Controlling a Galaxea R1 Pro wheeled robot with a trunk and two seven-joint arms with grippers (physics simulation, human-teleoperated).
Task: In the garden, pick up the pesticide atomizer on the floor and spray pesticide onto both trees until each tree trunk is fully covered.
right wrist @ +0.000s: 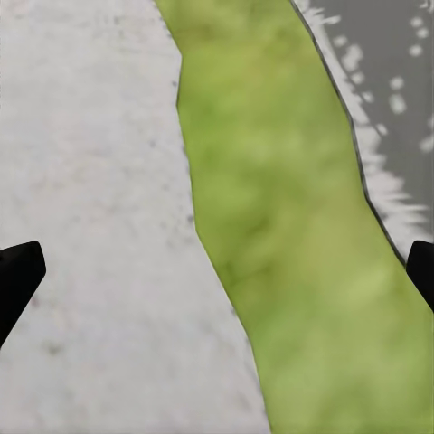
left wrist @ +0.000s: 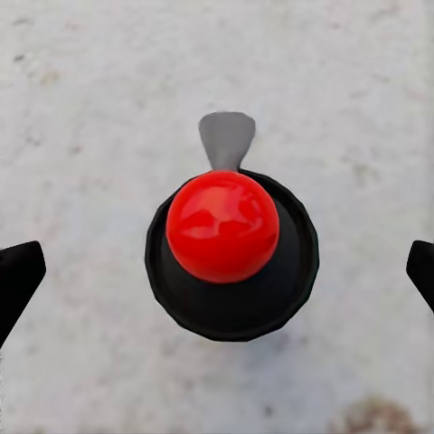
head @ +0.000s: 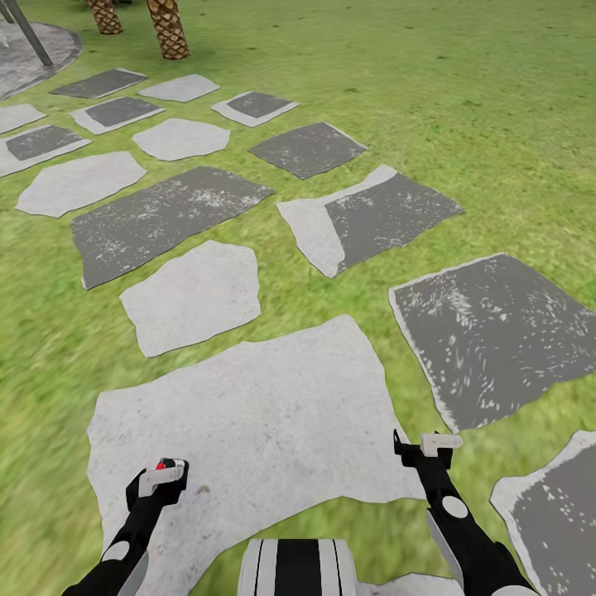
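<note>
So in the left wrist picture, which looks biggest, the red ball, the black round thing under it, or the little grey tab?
Largest to smallest, as they look there:
1. black round base
2. red ball, nearer the camera, so its true size is unsure
3. grey tab

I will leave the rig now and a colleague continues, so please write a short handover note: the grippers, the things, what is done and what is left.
Left gripper: open, hanging above the black round atomizer with the red ball top and grey nozzle; its fingers are wide of it and not touching.
Right gripper: open and empty, over the edge of the large pale stone slab and the green grass.
The atomizer stands upright on that slab.
Done: the approach to the atomizer.
Left: grip and lift it, drive to both trees, spray each trunk. The two scaly brown palm trunks far ahead are the targets.
</note>
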